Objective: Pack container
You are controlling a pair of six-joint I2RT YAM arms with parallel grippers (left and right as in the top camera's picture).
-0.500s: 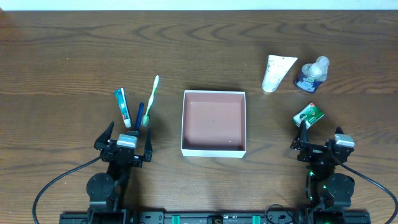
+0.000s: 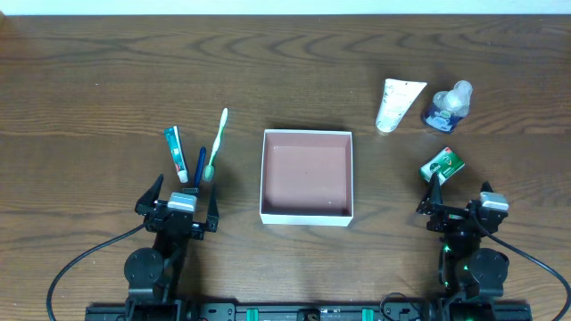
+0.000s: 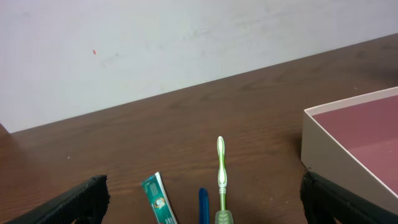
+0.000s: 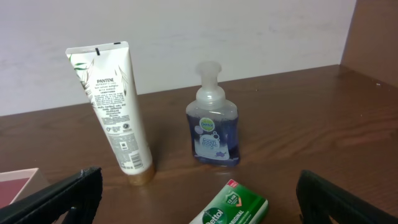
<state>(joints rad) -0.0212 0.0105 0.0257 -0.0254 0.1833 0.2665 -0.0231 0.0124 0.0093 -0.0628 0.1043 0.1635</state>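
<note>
Wood table (image 2: 107, 71): one container (image 2: 306, 174), one toothbrush (image 2: 216, 143), one Pantene tube (image 2: 395, 105), one bottle (image 2: 446, 109); left gripper (image 2: 186, 188), right gripper (image 2: 460, 185) spread.

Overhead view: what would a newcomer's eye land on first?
The empty white box with a pink floor, dead centre on the dark wooden table. Then the clusters flanking it: toothbrush and toothpaste on its left, white tube, blue soap bottle and green packet at far right.
</note>
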